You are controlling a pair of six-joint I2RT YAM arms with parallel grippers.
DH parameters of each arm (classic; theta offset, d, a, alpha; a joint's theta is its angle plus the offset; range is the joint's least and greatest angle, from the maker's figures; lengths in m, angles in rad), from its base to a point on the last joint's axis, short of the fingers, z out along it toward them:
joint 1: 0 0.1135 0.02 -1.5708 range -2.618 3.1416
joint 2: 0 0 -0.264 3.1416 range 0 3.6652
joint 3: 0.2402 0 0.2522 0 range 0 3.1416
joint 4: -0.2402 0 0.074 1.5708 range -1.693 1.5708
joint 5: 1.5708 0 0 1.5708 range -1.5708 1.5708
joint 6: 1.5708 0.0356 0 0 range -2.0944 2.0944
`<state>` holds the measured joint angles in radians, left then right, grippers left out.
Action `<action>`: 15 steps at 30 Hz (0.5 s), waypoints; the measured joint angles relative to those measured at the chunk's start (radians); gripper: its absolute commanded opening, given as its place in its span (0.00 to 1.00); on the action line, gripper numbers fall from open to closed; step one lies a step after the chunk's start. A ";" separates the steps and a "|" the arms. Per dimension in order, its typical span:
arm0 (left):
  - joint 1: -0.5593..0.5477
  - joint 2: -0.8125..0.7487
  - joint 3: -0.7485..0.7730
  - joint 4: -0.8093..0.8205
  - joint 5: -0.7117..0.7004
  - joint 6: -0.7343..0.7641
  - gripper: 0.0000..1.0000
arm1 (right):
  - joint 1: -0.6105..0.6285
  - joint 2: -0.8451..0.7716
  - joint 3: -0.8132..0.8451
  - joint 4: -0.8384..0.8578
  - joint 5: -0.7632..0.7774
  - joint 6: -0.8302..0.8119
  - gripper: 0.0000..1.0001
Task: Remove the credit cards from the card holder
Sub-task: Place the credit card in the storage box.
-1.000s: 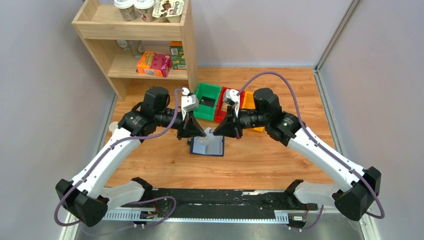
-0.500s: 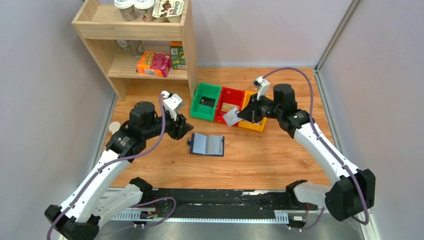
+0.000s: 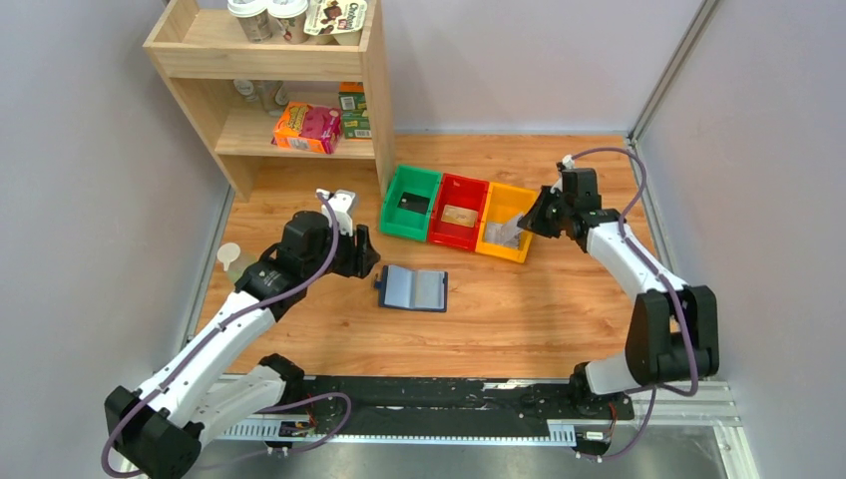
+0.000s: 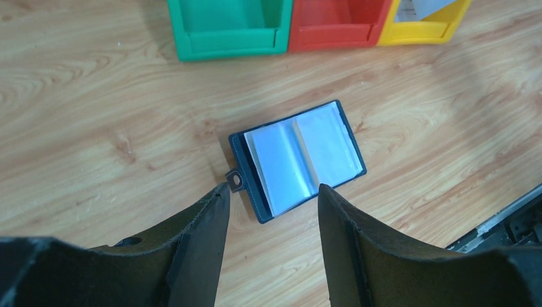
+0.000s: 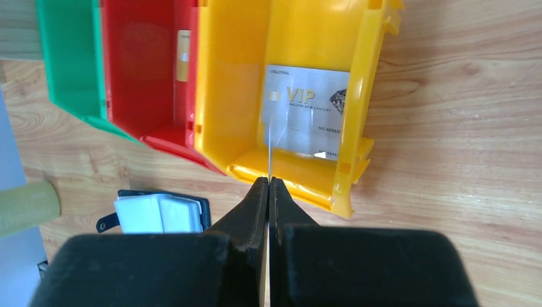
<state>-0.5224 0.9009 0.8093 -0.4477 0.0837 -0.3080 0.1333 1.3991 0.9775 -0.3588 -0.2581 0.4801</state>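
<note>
The card holder (image 3: 413, 288) is dark navy, its pockets pale blue-grey. Beside the green bin (image 3: 412, 203) and red bin (image 3: 459, 212), the yellow bin (image 3: 504, 238) (a silver-grey card (image 5: 305, 105) with gold VIP lettering shows against it). The bench (image 3: 559, 299) is light wood grain.

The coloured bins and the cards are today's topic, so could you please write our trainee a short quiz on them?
1. True or false: the right pincer is shut on a thin card over the yellow bin.
2. Which bin holds the silver VIP card: A green, B red, C yellow?
3. Fill in: the tan-gold card lies in the ___ bin.
Key: 1 true; 2 C; 3 red bin.
</note>
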 measured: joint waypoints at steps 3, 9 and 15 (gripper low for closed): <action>0.000 0.019 -0.013 0.004 -0.011 -0.035 0.61 | 0.002 0.083 0.013 0.016 -0.004 0.041 0.00; 0.000 0.061 -0.029 0.033 -0.008 -0.098 0.61 | 0.017 0.190 0.014 0.097 -0.038 0.108 0.05; 0.000 0.117 -0.057 0.087 0.035 -0.164 0.61 | 0.024 0.234 0.032 0.109 -0.028 0.139 0.52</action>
<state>-0.5224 1.0183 0.7525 -0.3607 0.1184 -0.4721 0.1570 1.6329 1.0092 -0.2497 -0.2859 0.6193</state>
